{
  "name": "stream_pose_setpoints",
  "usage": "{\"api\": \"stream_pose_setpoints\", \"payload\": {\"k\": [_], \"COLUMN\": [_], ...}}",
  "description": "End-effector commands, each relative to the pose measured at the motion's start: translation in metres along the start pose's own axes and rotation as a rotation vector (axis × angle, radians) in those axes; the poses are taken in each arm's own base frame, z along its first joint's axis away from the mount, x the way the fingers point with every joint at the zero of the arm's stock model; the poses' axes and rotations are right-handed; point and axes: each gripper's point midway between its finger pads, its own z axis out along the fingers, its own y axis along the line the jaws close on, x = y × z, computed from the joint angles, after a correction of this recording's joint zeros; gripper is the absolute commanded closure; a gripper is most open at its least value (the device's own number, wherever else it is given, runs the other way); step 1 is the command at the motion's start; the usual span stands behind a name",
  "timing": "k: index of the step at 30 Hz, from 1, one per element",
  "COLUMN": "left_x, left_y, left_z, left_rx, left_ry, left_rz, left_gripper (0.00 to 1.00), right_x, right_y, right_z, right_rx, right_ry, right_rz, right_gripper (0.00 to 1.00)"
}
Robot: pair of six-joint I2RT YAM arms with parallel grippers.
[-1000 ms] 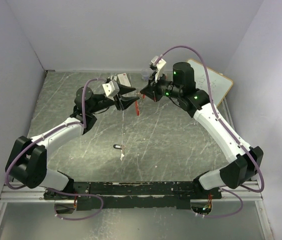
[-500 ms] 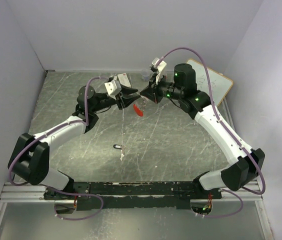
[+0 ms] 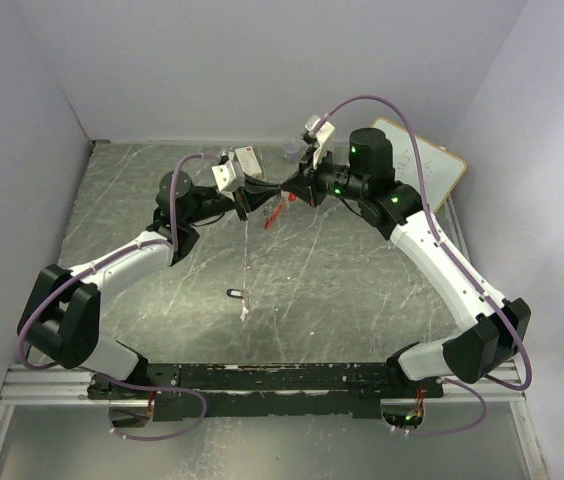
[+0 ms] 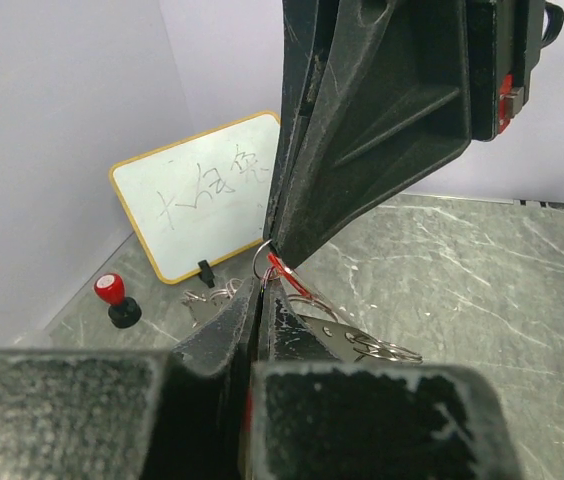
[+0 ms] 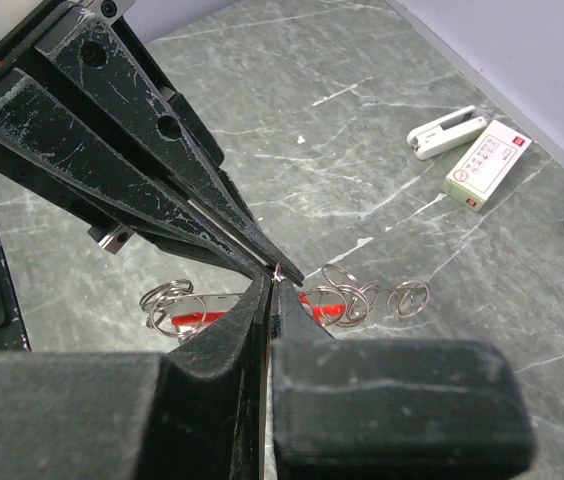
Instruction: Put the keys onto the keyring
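Above the middle of the table my left gripper [image 3: 265, 196] and right gripper [image 3: 284, 190] meet tip to tip. Both are shut on the keyring [image 3: 276, 211], whose red plastic piece hangs just below the tips. In the left wrist view the left gripper [image 4: 262, 290] pinches the keyring [image 4: 284, 272] at its thin silver loop, right under the right fingers [image 4: 362, 130]. From the right wrist, the right gripper [image 5: 273, 283] is closed on the same loop against the left fingers [image 5: 162, 170]. Silver rings [image 5: 347, 292] and red plastic show beneath. A black-headed key [image 3: 232, 293] lies on the table nearer the arm bases.
A small whiteboard [image 3: 432, 165] leans at the back right, with a red-topped black stamp [image 4: 112, 296] beside it. A white stapler [image 5: 447, 132] and a small box [image 5: 487, 165] lie at the back. A white scrap [image 3: 245, 312] sits beside the black key.
My left gripper has shut on the keyring. The red piece swung and now hangs tilted. The right arm barely moved.
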Motion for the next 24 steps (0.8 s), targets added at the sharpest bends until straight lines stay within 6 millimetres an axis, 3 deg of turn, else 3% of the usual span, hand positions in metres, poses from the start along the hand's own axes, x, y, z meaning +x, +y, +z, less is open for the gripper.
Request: {"api": "stream_pose_setpoints", "payload": {"k": [1,12,24], "left_x": [-0.022,-0.044,-0.054], "left_y": [0.002,0.012,0.018], "left_z": [0.001,-0.013,-0.017], "left_rx": [-0.015,-0.141,-0.191], "left_ry": [-0.05,-0.154,-0.207], "left_rz": [0.059,0.09,0.082], "left_gripper": [0.93,0.93,0.93], "right_x": [-0.012,0.003,0.015], "right_y": [-0.003,-0.021,-0.032], "right_z": [-0.003,0.011,0.017], "right_rx": [0.029,0.111,0.168], "right_ry": [-0.045,-0.02,-0.003], "right_rz": [0.0,0.15,0.234], "right_gripper": [1.0,1.0,1.0]}}
